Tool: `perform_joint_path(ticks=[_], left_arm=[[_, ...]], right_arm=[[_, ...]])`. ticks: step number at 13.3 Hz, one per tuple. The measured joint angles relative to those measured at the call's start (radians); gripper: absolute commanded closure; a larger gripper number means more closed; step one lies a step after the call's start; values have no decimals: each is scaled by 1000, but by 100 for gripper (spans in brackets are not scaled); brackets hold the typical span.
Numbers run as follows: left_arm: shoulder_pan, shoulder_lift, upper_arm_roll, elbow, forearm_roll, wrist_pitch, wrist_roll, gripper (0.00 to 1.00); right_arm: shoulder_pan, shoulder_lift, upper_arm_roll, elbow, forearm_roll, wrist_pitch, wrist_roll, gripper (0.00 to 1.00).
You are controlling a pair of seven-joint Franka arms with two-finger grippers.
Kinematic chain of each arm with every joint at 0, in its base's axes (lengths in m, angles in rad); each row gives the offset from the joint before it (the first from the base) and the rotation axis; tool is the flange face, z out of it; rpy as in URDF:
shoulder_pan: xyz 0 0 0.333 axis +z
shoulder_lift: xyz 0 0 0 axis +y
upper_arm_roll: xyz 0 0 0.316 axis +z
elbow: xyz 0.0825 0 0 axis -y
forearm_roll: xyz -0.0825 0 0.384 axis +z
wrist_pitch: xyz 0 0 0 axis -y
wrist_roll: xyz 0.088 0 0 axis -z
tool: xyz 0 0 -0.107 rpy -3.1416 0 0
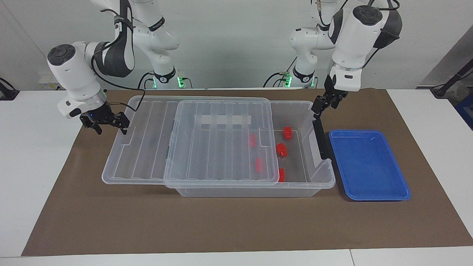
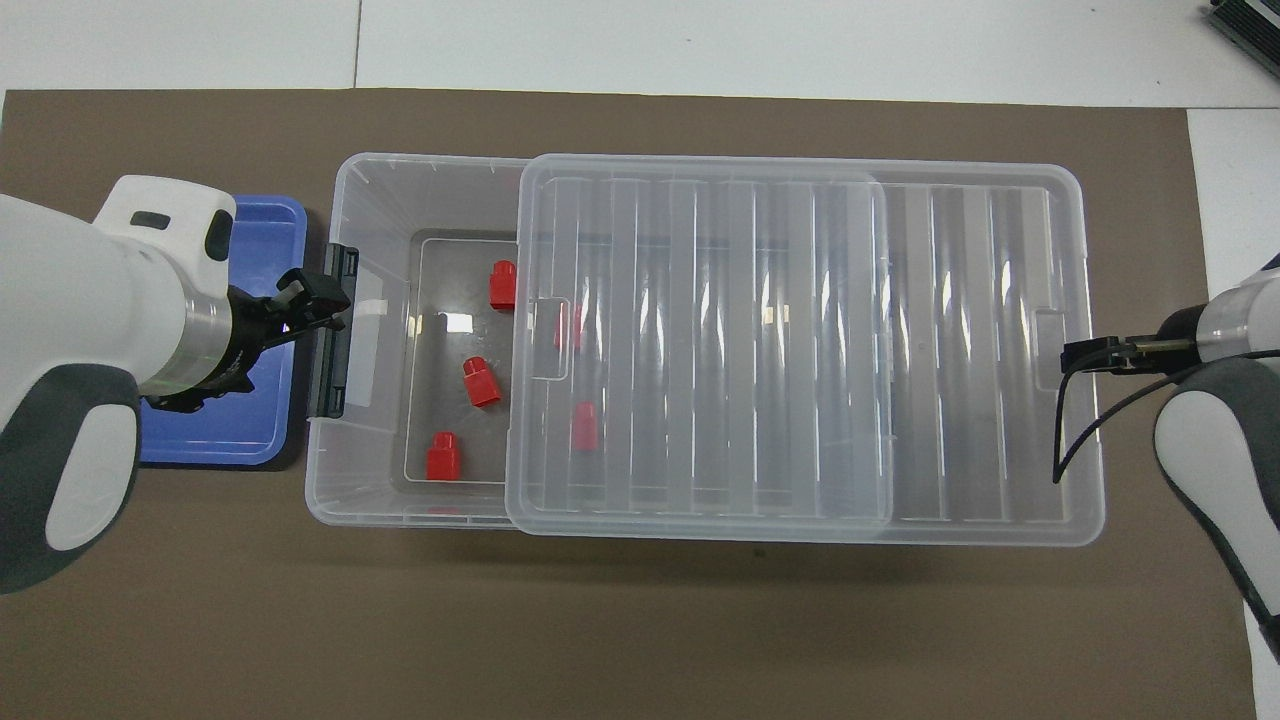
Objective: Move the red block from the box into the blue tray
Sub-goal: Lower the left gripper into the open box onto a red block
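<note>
The large clear plastic box [image 1: 314, 173] and its ribbed translucent plastic lid [image 1: 221, 144] look smooth and glossy. The shallow bright blue plastic tray [image 1: 369, 166] shines too. The brown paper-like table mat [image 1: 221, 221] looks matt.

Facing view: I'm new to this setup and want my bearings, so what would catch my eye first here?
The big clear box mid-table, its ribbed lid slid partway toward the right arm's end, baring red blocks inside. Beside the box, at the left arm's end, lies an empty blue tray. The left hand hangs over the box's dark latch; the right hand is at the lid's outer end.
</note>
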Motion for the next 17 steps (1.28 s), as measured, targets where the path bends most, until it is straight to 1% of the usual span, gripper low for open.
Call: perform_joint_path(ticks=[1, 3, 4, 6, 9, 11, 13, 15, 16, 17], left_arm=[[-1, -1, 0, -1, -6, 12, -62, 0], [-20, 7, -1, -15, -24, 61, -116, 0], [-42, 24, -1, -24, -25, 86, -156, 0], [-86, 86, -3, -30, -25, 135, -223, 0], [-118, 166, -3, -40, -18, 196, -232, 0], [-133, 190, -3, -80, -11, 254, -189, 0], [-138, 192, -3, -130, -10, 298, -127, 0], [-148, 204, -3, -173, -5, 346, -104, 0], [-161, 225, -3, -186, 15, 372, -103, 4], [-171, 252, -3, -192, 34, 401, -103, 5]], right_arm=[[-15, 0, 0, 0, 0, 2, -18, 0], [-39, 0, -1, 0, 0, 2, -45, 0], [-47, 0, -1, 0, 0, 2, -55, 0], [-54, 0, -1, 0, -1, 2, -56, 0], [-54, 0, -1, 2, -1, 2, -56, 0], [-53, 0, 2, 19, -1, -3, -56, 0], [-48, -2, 5, 67, -1, -45, -54, 0], [-43, -8, 12, 147, -1, -125, -24, 0], [-31, -12, 13, 189, -1, -170, 6, 0], [-11, -14, 15, 225, -8, -211, 45, 0]])
